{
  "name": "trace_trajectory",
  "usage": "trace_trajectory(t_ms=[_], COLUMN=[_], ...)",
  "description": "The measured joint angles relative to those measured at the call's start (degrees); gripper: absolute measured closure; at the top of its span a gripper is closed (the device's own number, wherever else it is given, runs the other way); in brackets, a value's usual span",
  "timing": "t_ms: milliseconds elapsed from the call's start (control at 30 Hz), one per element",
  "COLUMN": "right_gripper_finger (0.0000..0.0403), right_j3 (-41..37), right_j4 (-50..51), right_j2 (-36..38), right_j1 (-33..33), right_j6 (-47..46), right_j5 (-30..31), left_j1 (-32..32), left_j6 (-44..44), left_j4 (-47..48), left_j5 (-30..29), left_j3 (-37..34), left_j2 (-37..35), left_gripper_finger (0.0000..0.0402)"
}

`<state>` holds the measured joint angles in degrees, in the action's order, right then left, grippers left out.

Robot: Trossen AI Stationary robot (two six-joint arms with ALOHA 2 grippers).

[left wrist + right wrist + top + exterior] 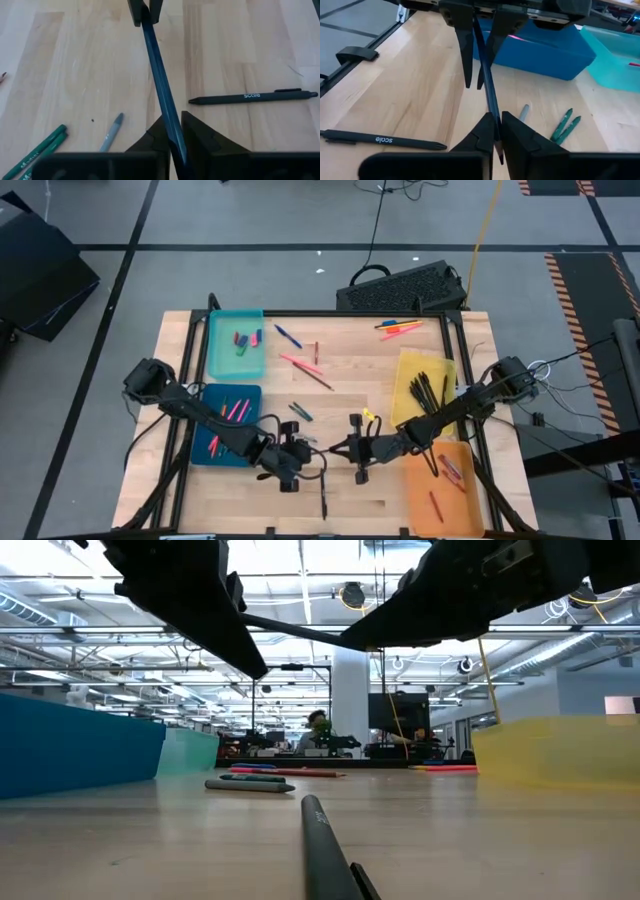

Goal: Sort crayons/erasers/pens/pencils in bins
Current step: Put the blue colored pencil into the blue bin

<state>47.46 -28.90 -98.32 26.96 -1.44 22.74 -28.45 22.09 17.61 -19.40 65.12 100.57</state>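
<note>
A dark blue pen (pixel 325 449) hangs above the table's near middle, between my two grippers. My left gripper (pixel 297 452) is shut on one end and my right gripper (pixel 352 450) on the other, facing each other. The four bins stand at the sides: teal (pixel 236 368) with erasers, dark blue (pixel 250 393) with crayons, yellow (pixel 405 360) with dark sticks, and orange (pixel 470 500). Loose pens and pencils lie on the far half of the table. My left gripper pinches the pen's left end (pixel 172 131) between its two fingers, coming slanted down from the table's left and lying along the pen. The pen is clear of the table. My right gripper pinches the pen's right end (pixel 494 120) between its two fingers, level from the table's right and along the pen. The pen spans the gap to the other gripper, lifted clear.
A black pen marked "scale" (pixel 250 96) lies near the front edge, below the grippers. Two green sticks (pixel 565 127) and a grey pen (pixel 112 131) lie just beyond. Pink, orange and blue sticks (pixel 400 330) lie at the far side. A black keyboard-like case (pixel 400 288) sits behind the table.
</note>
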Motion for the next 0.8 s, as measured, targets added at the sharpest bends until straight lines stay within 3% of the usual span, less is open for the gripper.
trace_trajectory(t_ms=[167,300,433,567,700,800], right_gripper_finger=[0.0354,0.0295,0.0235,0.0196,0.0184,0.0185], right_j3=[0.0,-0.1,-0.1,-0.2,-0.2,-0.2], right_j4=[-0.2,0.0,0.5,3.0,4.9,5.6], right_j2=[0.1,1.0,4.2,7.6,8.7,8.6], right_j1=[0.1,0.5,1.6,2.9,3.7,4.4], right_j6=[-0.3,-0.3,0.2,0.6,-1.5,-2.1], right_j5=[0.2,0.4,1.7,2.5,4.7,5.6], left_j1=[-0.2,-0.7,-1.3,-2.3,-5.1,-7.5], left_j6=[0.6,0.8,4.5,17.2,37.5,52.6], left_j4=[0.6,3.6,12.7,31.7,54.7,66.4], left_j5=[-0.5,-1.4,-4.9,-6.5,-4.9,-1.7], left_j3=[0.0,0.0,0.1,0.1,0.0,-0.1], left_j2=[-0.7,-3.1,-8.0,-14.1,-19.0,-20.4], left_gripper_finger=[0.0366,0.0366,0.0367,0.0367,0.0367,0.0367])
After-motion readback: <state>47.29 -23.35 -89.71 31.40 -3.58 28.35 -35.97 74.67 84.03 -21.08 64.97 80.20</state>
